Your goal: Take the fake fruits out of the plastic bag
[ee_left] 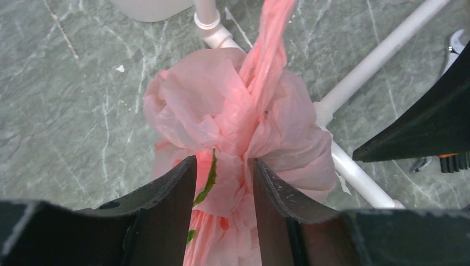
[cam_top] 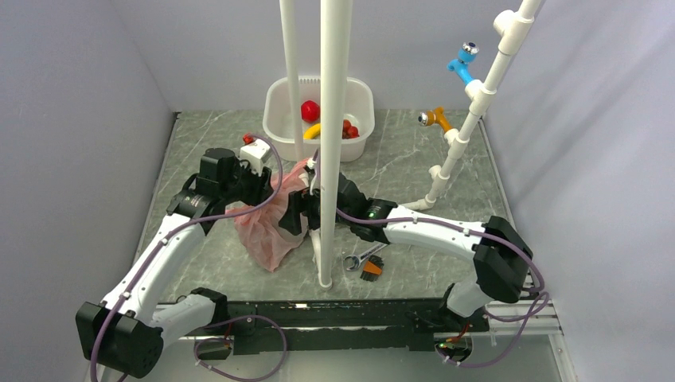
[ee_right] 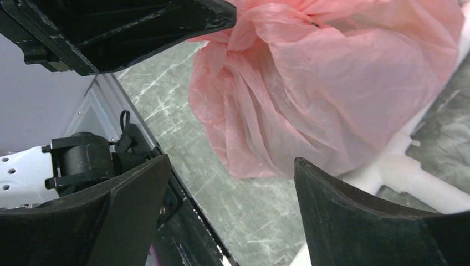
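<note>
Left claw [ee_left: 224, 163] half-open astride bag [ee_left: 194, 111] neck (green fruit [ee_left: 209, 177] inside); right claw [ee_right: 231, 162] wide, bag beyond tips at 12 o'clock.

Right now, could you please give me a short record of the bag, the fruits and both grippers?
plastic bag: pink, bunched, between the two grippers
left gripper: jaws either side of the bag's neck; grip unclear
right gripper: open, bag ahead of its fingers, not between them
white tub: holds a red fruit, a banana, small red pieces
seen inside bag: a green piece shows through
</note>
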{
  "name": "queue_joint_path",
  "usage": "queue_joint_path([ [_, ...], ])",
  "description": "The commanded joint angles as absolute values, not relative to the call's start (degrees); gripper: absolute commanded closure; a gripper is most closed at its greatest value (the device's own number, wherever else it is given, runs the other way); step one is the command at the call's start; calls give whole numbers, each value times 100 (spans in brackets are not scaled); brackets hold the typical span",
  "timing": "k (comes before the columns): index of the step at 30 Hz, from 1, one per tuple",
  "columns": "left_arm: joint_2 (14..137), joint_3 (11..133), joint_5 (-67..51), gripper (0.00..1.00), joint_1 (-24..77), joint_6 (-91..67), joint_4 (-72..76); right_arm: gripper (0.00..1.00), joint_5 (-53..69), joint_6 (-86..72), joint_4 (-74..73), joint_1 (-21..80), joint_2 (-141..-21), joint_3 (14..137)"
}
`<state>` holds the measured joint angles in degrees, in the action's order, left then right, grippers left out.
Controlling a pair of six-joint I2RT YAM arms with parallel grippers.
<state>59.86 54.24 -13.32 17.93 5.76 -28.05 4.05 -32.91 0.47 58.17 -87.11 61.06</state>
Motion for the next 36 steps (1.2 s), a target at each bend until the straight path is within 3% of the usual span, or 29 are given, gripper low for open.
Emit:
queue_joint_path([
  [1,6043,5428,-940,52,1761,501,-2674,17,782,-3278,940,5826,-8938,6460],
  [6,6538,5626,-1142,53,1749,542,-2969,23,723,-3213,843,5819,-9223,6711],
  [14,6676,5722,-1787,90,1748,676,-3068,38,639,-3138,991,5824,-9432,6713],
  [18,6502,5641,-2164,99,1744,714,-2928,50,581,-3023,1006,5822,-9578,6789],
  [21,6504,5650,-2463,100,1747,747,-2920,51,562,-2997,1028,5819,-9701,6838],
  [27,6464,5636,-2795,100,1749,748,-2858,33,396,-3049,1077,5819,-9850,6931],
  [33,6399,5595,-2861,100,1749,723,-2790,34,382,-3305,1117,5819,-10141,7126],
  [36,6417,5612,-2833,100,1749,716,-2798,41,330,-3383,1160,5821,-10212,7152],
])
